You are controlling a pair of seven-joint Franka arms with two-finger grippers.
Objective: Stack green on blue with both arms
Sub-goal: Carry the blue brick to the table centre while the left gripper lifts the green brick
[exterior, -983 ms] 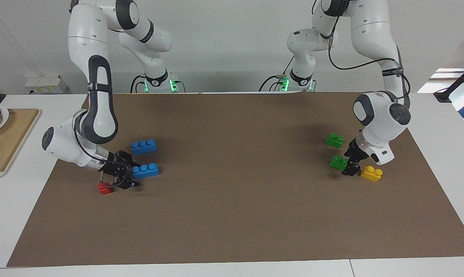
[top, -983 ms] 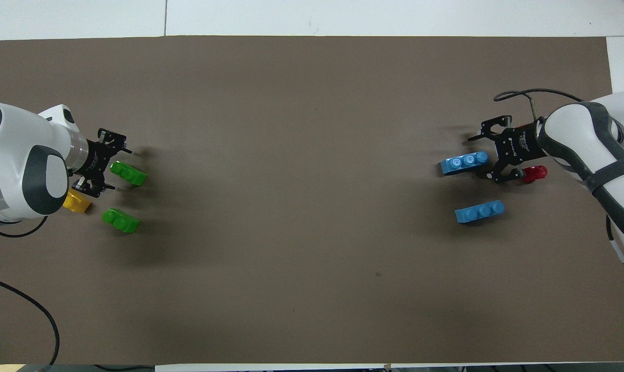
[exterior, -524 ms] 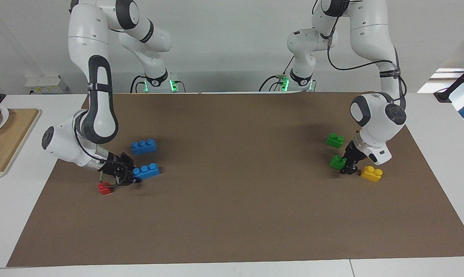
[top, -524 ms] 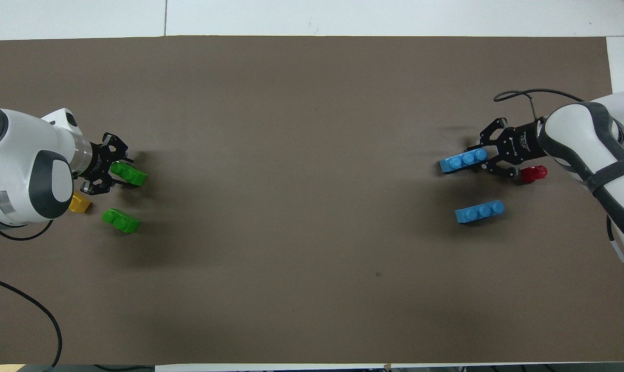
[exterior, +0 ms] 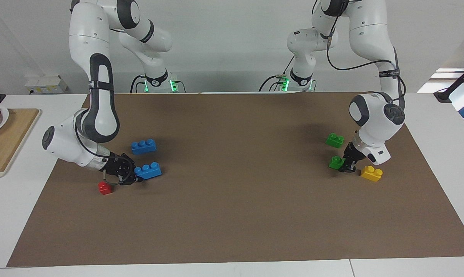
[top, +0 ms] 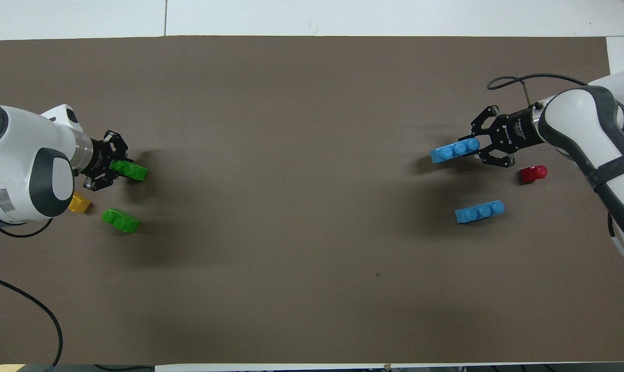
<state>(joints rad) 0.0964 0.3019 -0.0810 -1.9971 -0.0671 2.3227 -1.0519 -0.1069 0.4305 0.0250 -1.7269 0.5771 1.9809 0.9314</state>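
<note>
The left gripper (exterior: pixel 346 166) is closed on one end of a green two-stud brick (exterior: pixel 335 162) at the left arm's end of the brown mat (exterior: pixel 235 215). A second ago its fingers stood wide apart around that brick; half a second ago they were partly drawn in; now they pinch it. In the overhead view the left gripper (top: pixel 110 168) has the held green brick (top: pixel 131 170) sticking out toward the middle of the mat. The second green brick (exterior: pixel 334 140) lies on the mat nearer to the robots, apart from the held one, and a yellow two-stud brick (exterior: pixel 371 173) sits just beside the gripper, toward the mat's edge.

The right gripper (exterior: pixel 133 175) is closed on the end of a blue three-stud brick (exterior: pixel 149 171) at the right arm's end. A second ago it was open around that brick beside the red brick; since then the fingers have shut, and the brick has shifted toward the mat's middle, away from the small red one-stud brick (exterior: pixel 105 187). In the overhead view the right gripper (top: pixel 481 147) and its blue brick (top: pixel 454 151) now sit clear of the red brick (top: pixel 533 174); whether the blue brick is lifted off the mat I cannot tell. The other blue brick (exterior: pixel 143 146) lies untouched, nearer to the robots.
</note>
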